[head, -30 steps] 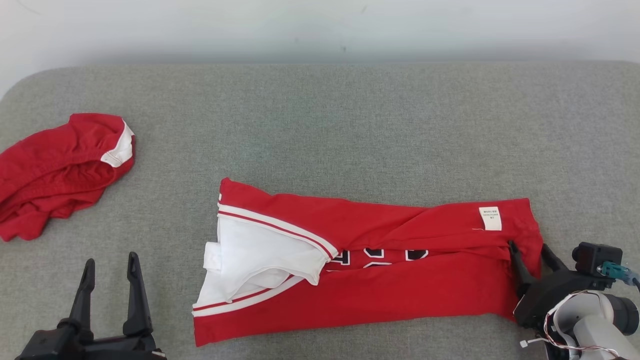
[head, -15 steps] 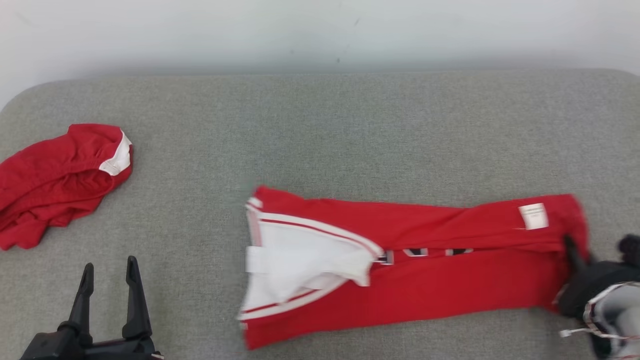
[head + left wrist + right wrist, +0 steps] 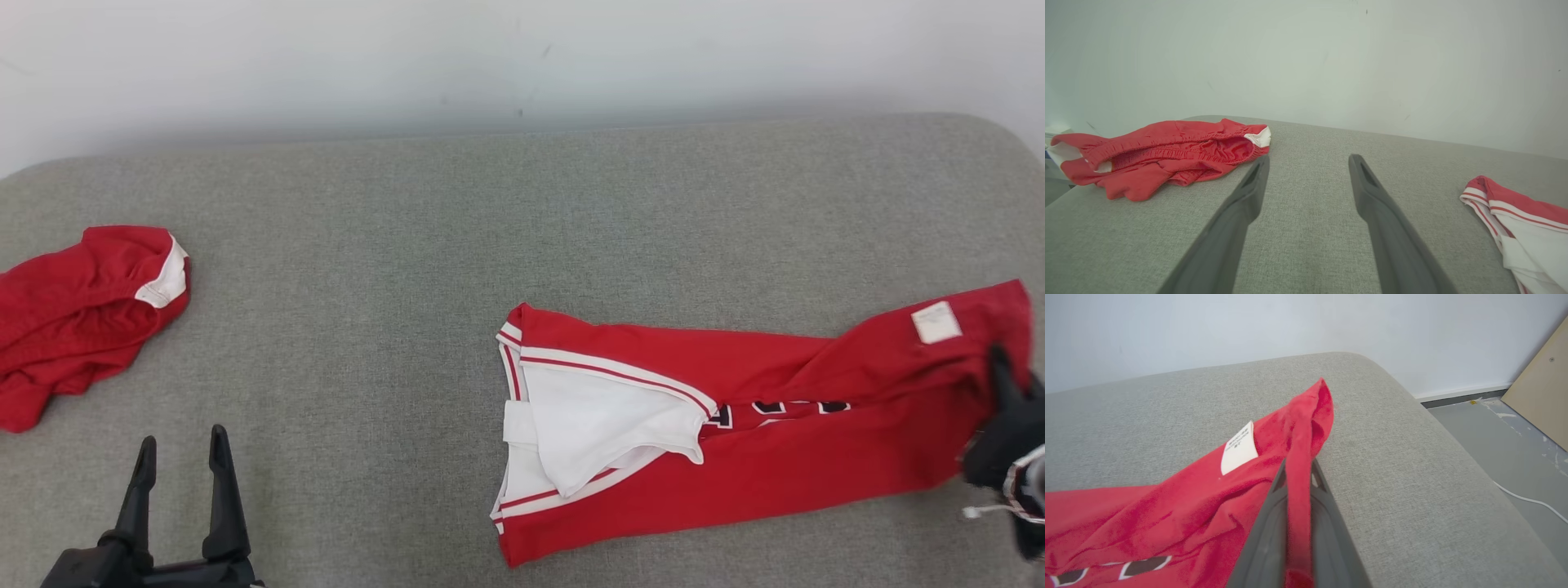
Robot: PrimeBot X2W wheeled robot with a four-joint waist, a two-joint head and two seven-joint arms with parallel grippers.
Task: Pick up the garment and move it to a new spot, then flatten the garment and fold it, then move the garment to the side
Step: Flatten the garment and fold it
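Head view puts our right gripper (image 3: 1012,380) at the far right edge, clenched on the end of the red jersey (image 3: 784,457). The right wrist view shows a ridge of red cloth pinched between its two dark fingers (image 3: 1331,539). The jersey lies lengthwise across the right half of the grey padded surface (image 3: 490,229), folded into a long band. Its white-lined neck end, with red-and-white trim, points toward the middle, and the gripped end bunches upward near the far right corner. A white label (image 3: 936,322) sits just beside the grip. Dark numerals (image 3: 784,408) with white edging peek out along the fold. Our left gripper (image 3: 181,437) hovers at the lower left, fingers spread wide and grasping nothing, over bare padding. Crumpled red shorts (image 3: 82,310) lie at the far left edge, well apart from the jersey.
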